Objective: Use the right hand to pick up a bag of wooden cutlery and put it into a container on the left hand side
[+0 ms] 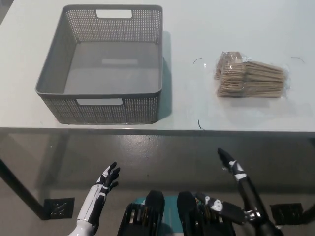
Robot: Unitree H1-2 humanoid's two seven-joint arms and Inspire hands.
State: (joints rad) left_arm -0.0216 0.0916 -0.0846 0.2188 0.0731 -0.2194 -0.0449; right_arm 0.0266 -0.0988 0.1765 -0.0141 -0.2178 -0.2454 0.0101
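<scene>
Nearest, below the table edge: left hand (109, 176) is held spread and empty; right hand (230, 162) is raised, fingers extended, nothing grasped. Farther, on the table (197, 29): bag of wooden cutlery (252, 78) is laid flat at right, grey basket (49, 93) well apart at left. Risk judged: the slick flat bag could be pushed away rather than gripped.
</scene>
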